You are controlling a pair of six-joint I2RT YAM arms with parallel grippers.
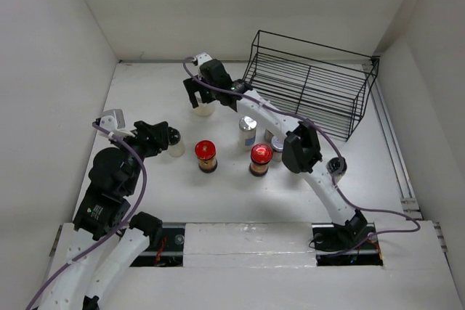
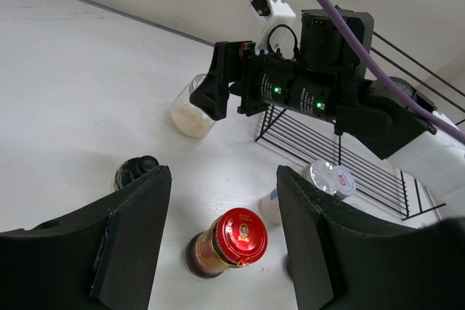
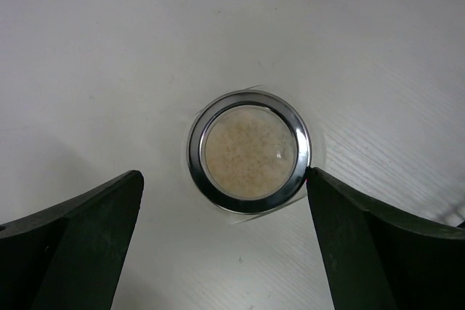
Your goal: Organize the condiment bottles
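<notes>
Here, right fingers [image 3: 87, 237]: spread wide, straddling the pale jar [image 3: 248, 152] without contact.
Left fingers [image 2: 131, 237]: parted, empty — held high, off to the left of a red-lidded jar [image 2: 227, 241].
Pale jar's place: upright on the worktop [image 3: 109, 49], left of the rack [image 1: 309, 85].
Risk: closing off-centre could tip or skid the jar — smooth glass, round lid.

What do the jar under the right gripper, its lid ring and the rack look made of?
Jar: probably clear glass; pale grains show through its side. Lid ring: polished metal or chromed plastic, mirror-bright. Rack: thin black-coated wire, likely steel.
</notes>
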